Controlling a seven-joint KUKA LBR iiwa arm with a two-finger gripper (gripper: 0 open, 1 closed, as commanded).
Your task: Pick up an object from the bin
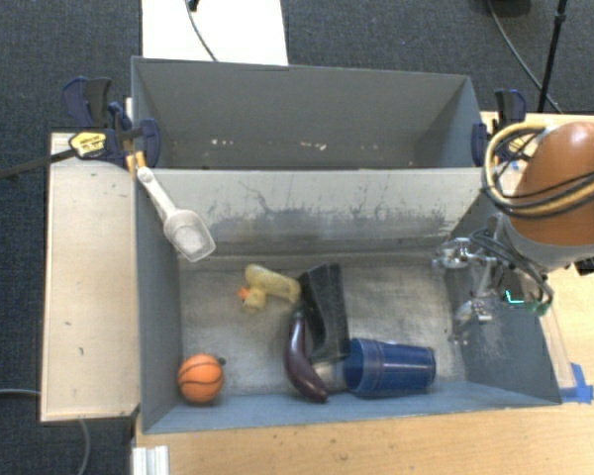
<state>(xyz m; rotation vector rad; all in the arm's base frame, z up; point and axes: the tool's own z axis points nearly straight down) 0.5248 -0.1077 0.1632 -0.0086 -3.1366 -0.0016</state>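
Steel-grey and slim, the gripper [467, 310] is hanging at the right side of the bin [307, 117], just above and to the right of the blue cup [388, 366], with the arm's orange cover [564, 181] bulging behind it. How wide it is standing open I cannot tell from this angle, and nothing is showing in its grasp. It is hovering over bare floor, not over any thing.

The blue cup, the nearest thing, is lying on its side close to the front wall. A purple aubergine-shaped toy [302, 359] is curving against the cup's left end, seemingly touching it. A black flat piece [325, 310] is lying just up and to the left of the cup, resting against the purple toy. A yellow duck [269, 287] is sitting further left and further up from the cup, beyond the black piece. An orange ball [200, 378] is sitting well to the left of the cup, in the front corner. A white scoop [176, 221] is leaning far up and to the left of the cup.

The arm seems to be in the approach, with no grasp made yet. Taking the cup would call for shifting down-left until the gripper is above it, then lowering across its round body, minding that it may roll.
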